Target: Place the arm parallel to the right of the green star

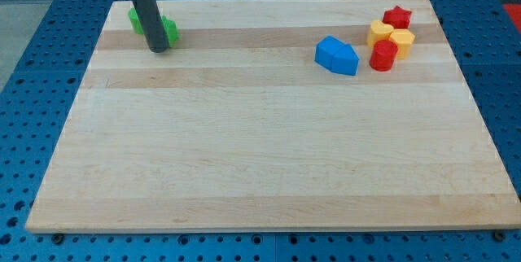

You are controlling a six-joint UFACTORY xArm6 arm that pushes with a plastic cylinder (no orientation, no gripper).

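Your tool is a straight dark rod with no jaws, so it neither opens nor closes and grips nothing. Its lower end, my tip (pixel 158 49), rests on the pale wooden board surface (pixel 260 156) near the view's top left corner.

The green star-shaped block (pixel 168 28) lies in that same corner, directly behind the rod. The rod covers the block's left part, leaving its green showing only on the right; the green on the rod's left is a separate cylinder. My tip stands at the block's lower edge; whether it touches the block cannot be told.

Well apart, toward the view's top right, you have two touching blue blocks of faceted, roughly wedge-like shape (pixel 337 55). Just to their right sits a tight cluster: a red cylinder-like block (pixel 383 55), a yellow block (pixel 380 31), a second yellow block (pixel 402 41) and a red star-shaped block (pixel 397 16) at the cluster's top.

The board rests on a blue perforated table (pixel 49 91).
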